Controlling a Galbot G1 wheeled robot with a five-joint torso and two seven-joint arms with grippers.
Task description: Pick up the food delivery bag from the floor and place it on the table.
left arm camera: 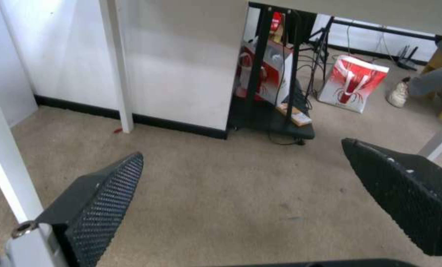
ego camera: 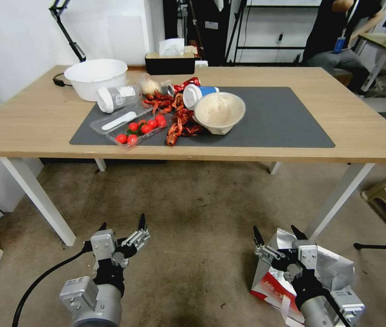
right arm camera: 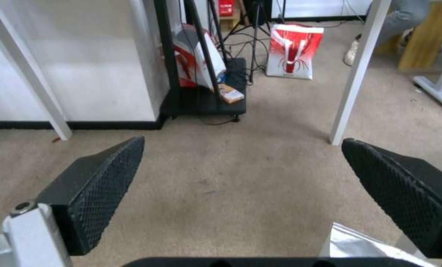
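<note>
So the boxy white paper delivery bag with red sides and crinkly silver foil lining (ego camera: 333,268) is down on the beige carpet floor (ego camera: 193,236), just in front of the near right leg of the wide light-wood desk on white metal legs (ego camera: 38,122). The right gripper (ego camera: 280,235) hangs right above the bag's open foil top, jaws spread wide with nothing between them. In the right wrist view a corner of foil (right arm camera: 354,243) pokes in just under one finger. The left gripper (ego camera: 122,225) hovers low over bare carpet near the desk's front left leg, jaws also wide open and empty. Up on the desk there's a dark grey mat (ego camera: 283,118) with a pile of food containers toward its left end, plus a big white plastic bowl (ego camera: 95,78) near the back left corner.
</note>
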